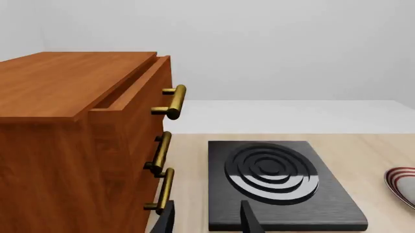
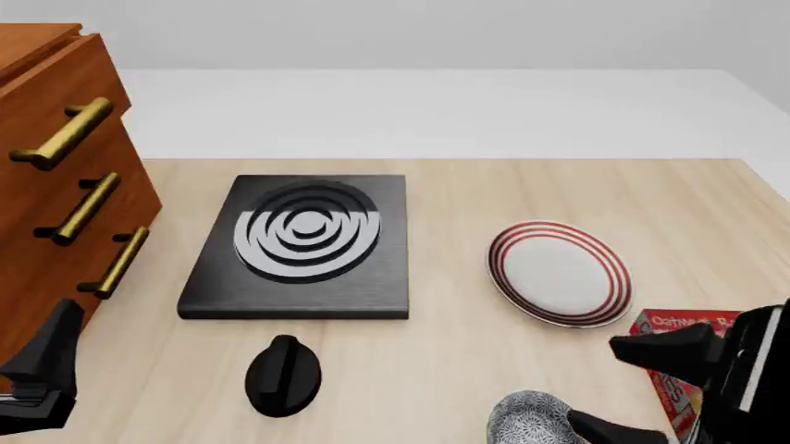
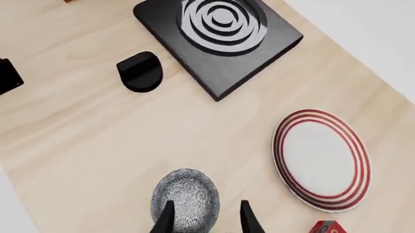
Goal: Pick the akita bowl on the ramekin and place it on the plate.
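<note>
The akita bowl [image 3: 186, 198], grey and speckled, sits on the ramekin near the front edge and shows at the bottom of the front view [image 2: 531, 418]. The ramekin is hidden in every view. The plate [image 2: 558, 273] with red rings lies empty behind and right of the bowl, and its rim [image 1: 402, 184] shows in the left wrist view. My right gripper [image 3: 206, 219] is open and hovers by the bowl's right side, one finger over its rim; it shows in the front view [image 2: 635, 390]. My left gripper [image 1: 206, 221] is open at the table's front left, holding nothing.
A black slab with grey rings [image 2: 302, 242] lies left of the plate, with a black knob [image 2: 284, 375] in front of it. A wooden cabinet with brass handles [image 2: 55, 185] stands at the left. A red box [image 2: 676, 379] lies under my right arm.
</note>
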`<state>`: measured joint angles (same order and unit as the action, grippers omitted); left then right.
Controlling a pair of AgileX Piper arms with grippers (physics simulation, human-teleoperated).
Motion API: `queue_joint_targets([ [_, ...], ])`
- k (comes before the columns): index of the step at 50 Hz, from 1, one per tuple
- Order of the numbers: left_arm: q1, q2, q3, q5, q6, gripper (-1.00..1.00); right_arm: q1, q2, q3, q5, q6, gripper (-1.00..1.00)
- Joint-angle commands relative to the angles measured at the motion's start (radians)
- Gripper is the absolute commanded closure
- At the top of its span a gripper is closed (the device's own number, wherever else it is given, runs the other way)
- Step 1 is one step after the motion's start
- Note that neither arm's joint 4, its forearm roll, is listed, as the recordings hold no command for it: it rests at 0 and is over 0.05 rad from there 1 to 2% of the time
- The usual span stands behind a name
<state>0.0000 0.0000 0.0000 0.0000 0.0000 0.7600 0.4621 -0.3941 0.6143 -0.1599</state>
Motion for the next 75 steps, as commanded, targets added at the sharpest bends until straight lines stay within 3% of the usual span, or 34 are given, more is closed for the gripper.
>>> queue_joint_targets([
  [1,0.0,0.0,0.0,0.0,0.0,-1.0,0.078,0.074,0.027,-0.024,0.007,-1.0],
  [14,0.0,0.0,0.0,0.0,0.0,-1.0,0.158,0.178,0.052,-0.114,0.041,-1.0],
  [21,0.0,0.0,0.0,0.0,0.0,-1.0,0.153,0.203,0.076,-0.148,0.032,-1.0],
  [37,0.0,0.0,0.0,0.0,0.0,-1.0,0.219,0.285,0.094,-0.222,0.098,-1.0],
  [50,0.0,0.0,0.0,0.0,0.0,-1.0,0.246,0.327,0.138,-0.294,0.14,-1.0],
  [66,0.0,0.0,0.0,0.0,0.0,-1.0,0.241,0.357,0.182,-0.34,0.139,-1.0],
  [75,0.0,0.0,0.0,0.0,0.0,-1.0,0.256,0.395,0.214,-0.398,0.171,-1.0],
])
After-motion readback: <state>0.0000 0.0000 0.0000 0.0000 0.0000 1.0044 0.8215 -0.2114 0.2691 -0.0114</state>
